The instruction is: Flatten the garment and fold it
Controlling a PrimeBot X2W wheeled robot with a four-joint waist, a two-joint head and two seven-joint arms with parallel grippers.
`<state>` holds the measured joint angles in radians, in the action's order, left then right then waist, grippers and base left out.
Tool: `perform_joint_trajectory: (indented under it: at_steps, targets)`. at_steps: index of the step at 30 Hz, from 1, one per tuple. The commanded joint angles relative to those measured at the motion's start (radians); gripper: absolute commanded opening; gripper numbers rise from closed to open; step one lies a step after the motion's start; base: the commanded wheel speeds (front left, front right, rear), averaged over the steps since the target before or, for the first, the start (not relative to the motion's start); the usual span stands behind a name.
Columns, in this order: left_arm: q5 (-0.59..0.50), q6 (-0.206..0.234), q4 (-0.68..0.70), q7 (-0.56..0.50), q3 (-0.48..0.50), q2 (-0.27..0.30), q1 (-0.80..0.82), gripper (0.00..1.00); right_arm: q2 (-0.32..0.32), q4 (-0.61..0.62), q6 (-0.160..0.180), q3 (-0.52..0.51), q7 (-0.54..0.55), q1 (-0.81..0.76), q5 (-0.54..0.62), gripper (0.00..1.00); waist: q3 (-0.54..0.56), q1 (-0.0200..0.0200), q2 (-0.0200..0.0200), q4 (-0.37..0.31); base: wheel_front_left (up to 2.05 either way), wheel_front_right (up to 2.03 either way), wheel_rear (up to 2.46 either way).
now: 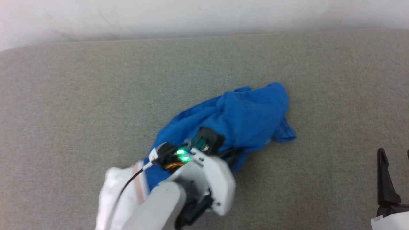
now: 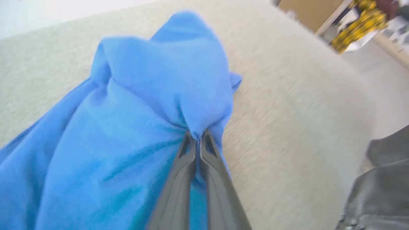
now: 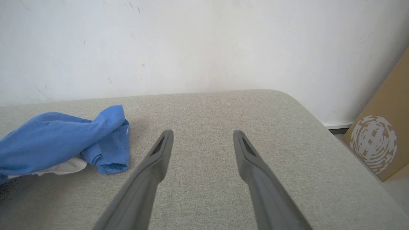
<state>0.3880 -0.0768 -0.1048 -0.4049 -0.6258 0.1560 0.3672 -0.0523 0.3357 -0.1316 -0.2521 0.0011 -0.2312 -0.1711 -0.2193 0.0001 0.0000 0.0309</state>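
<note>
The head view looks steeply down from above onto the grey padded surface [image 1: 80, 95], the wall [image 1: 191, 16] along its top. The left wrist view sits close against the garment [image 2: 96, 143]. The right wrist view looks low across the surface toward the wall. All three share the garment.
</note>
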Motion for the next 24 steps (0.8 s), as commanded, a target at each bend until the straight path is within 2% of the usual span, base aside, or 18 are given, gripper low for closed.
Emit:
perform_joint_trajectory:
  at_steps: [1, 5, 9, 11, 13, 17, 18, 19, 20, 21, 24]
  targets:
    - [0.034, 0.006, 0.030, -0.004, 0.011, -0.028, -0.008, 0.00, 0.002, -0.002, 0.001, 0.001, 0.003, -0.002, -0.007, 1.00, 0.026, -0.0001, 0.0000, 0.020, 0.00, 0.00, 0.00]
    - [0.197, 0.037, 0.197, -0.069, 0.035, -0.087, -0.012, 0.00, 0.002, -0.004, 0.001, 0.006, 0.008, -0.010, -0.009, 1.00, 0.054, -0.0001, 0.0000, 0.032, 0.00, 0.00, 0.00]
    - [0.303, 0.120, 0.326, -0.121, 0.052, -0.101, -0.011, 0.00, 0.002, -0.004, 0.001, 0.012, 0.009, -0.023, -0.012, 1.00, 0.065, -0.0001, 0.0000, 0.033, 0.00, 0.00, 0.00]
    - [0.307, 0.165, 0.331, -0.124, 0.082, -0.098, -0.011, 0.00, 0.002, -0.005, 0.001, 0.014, 0.009, -0.030, -0.014, 1.00, 0.062, -0.0001, 0.0000, 0.028, 0.00, 0.00, 0.00]
    - [0.271, 0.198, 0.284, -0.118, 0.115, -0.059, -0.016, 0.00, 0.002, -0.004, 0.001, 0.016, 0.010, -0.033, -0.014, 1.00, 0.054, -0.0001, 0.0000, 0.021, 0.00, 0.00, 0.00]
    - [0.176, 0.228, 0.117, -0.072, 0.148, 0.039, -0.040, 0.00, 0.002, 0.001, 0.001, 0.023, 0.016, -0.030, -0.006, 1.00, 0.035, -0.0001, 0.0000, 0.001, 0.00, 0.00, 0.00]
    - [0.149, 0.233, 0.074, -0.056, 0.148, 0.060, -0.043, 0.27, 0.002, 0.004, 0.001, 0.024, 0.019, -0.028, -0.004, 1.00, 0.030, -0.0001, 0.0000, -0.003, 0.00, 0.00, 0.00]
    - [0.123, 0.238, 0.033, -0.042, 0.145, 0.079, -0.046, 0.46, 0.002, 0.006, 0.001, 0.025, 0.021, -0.025, -0.002, 1.00, 0.025, -0.0001, 0.0000, -0.008, 0.00, 0.00, 0.00]
    - [0.107, 0.242, -0.003, -0.028, 0.143, 0.090, -0.049, 0.96, 0.002, 0.008, 0.001, 0.023, 0.023, -0.022, 0.000, 1.00, 0.021, -0.0001, 0.0000, -0.012, 0.00, 0.00, 0.00]
    - [0.094, 0.246, -0.030, -0.012, 0.143, 0.096, -0.051, 1.00, 0.002, 0.011, 0.001, 0.022, 0.025, -0.020, 0.001, 1.00, 0.017, -0.0001, 0.0000, -0.015, 0.00, 0.00, 0.00]
    - [0.077, 0.243, -0.070, 0.033, 0.137, 0.095, -0.047, 1.00, 0.002, 0.015, 0.001, 0.013, 0.030, -0.020, 0.004, 1.00, 0.013, -0.0001, 0.0000, -0.015, 0.00, 0.00, 0.00]
